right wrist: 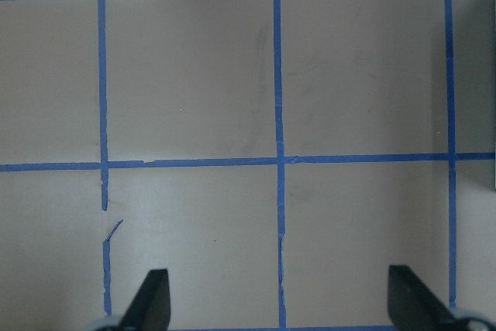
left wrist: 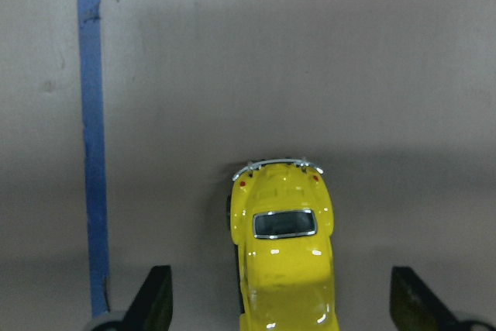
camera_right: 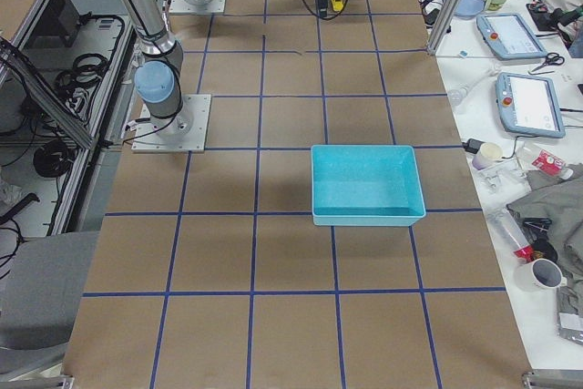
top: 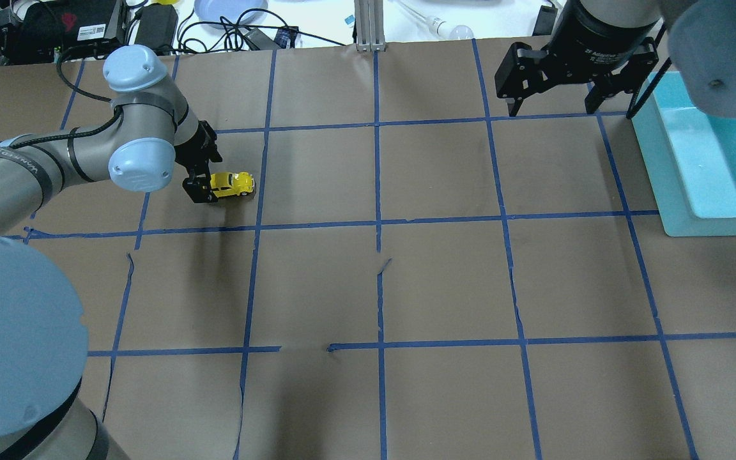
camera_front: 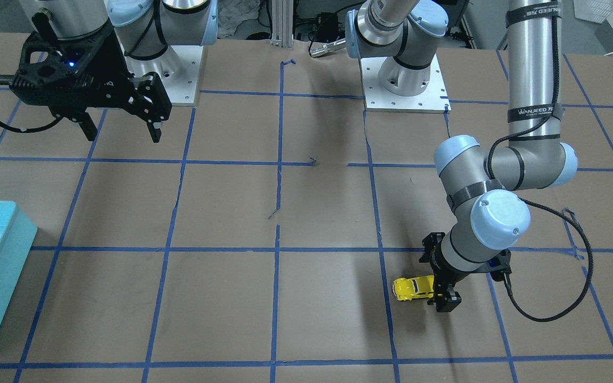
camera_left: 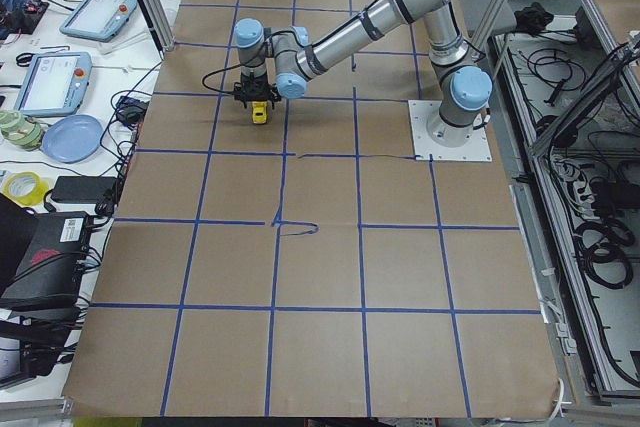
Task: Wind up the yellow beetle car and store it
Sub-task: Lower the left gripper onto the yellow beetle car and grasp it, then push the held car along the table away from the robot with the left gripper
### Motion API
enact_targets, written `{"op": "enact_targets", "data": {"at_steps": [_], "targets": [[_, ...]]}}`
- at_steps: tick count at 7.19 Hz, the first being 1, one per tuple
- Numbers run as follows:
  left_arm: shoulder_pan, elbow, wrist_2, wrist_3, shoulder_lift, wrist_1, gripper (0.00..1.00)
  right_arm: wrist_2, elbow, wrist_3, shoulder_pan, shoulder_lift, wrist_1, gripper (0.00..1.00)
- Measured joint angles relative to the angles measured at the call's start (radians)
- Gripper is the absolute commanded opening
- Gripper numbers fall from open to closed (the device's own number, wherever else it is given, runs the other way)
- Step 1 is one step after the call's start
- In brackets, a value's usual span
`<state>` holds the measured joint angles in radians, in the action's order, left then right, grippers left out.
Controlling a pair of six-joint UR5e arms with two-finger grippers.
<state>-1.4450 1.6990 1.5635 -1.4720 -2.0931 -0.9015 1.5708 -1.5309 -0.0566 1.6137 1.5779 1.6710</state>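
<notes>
Low in the left wrist view, my left fingers [left wrist: 155, 304] stand wide on both sides of the yellow beetle car [left wrist: 283, 257], not touching it; my right fingers [right wrist: 153, 304] hang wide too.

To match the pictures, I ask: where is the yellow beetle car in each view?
Front-facing: yellow beetle car lower right.
Overhead: car upper left.
Exterior left: car upper left.
Exterior right: car top centre.
Left wrist: car bottom centre.
Right wrist: not in view.
Shared landmark: the open left gripper astride one end.
</notes>
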Motion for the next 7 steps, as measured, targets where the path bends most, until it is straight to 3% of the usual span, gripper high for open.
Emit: {"op": "enact_targets", "data": {"at_steps": [2, 3, 4, 5, 7], "targets": [[-0.001, 0.000, -0.003, 0.000, -0.014, 0.001, 1.00, 0.000, -0.001, 0.000, 0.000, 0.001, 0.000, 1.00], [-0.001, 0.000, -0.002, 0.000, -0.018, 0.001, 0.76, 0.000, -0.001, 0.000, 0.000, 0.002, -0.001, 1.00], [-0.001, -0.002, -0.002, 0.004, -0.020, 0.008, 0.30, 0.000, -0.001, 0.000, 0.000, 0.002, -0.001, 1.00], [-0.001, -0.006, -0.004, 0.010, -0.022, 0.026, 0.02, 0.000, -0.002, 0.000, 0.000, 0.003, -0.001, 1.00], [0.000, -0.012, -0.036, 0.008, -0.023, 0.047, 0.00, 0.000, -0.003, 0.000, 0.000, 0.003, 0.000, 1.00]]}}
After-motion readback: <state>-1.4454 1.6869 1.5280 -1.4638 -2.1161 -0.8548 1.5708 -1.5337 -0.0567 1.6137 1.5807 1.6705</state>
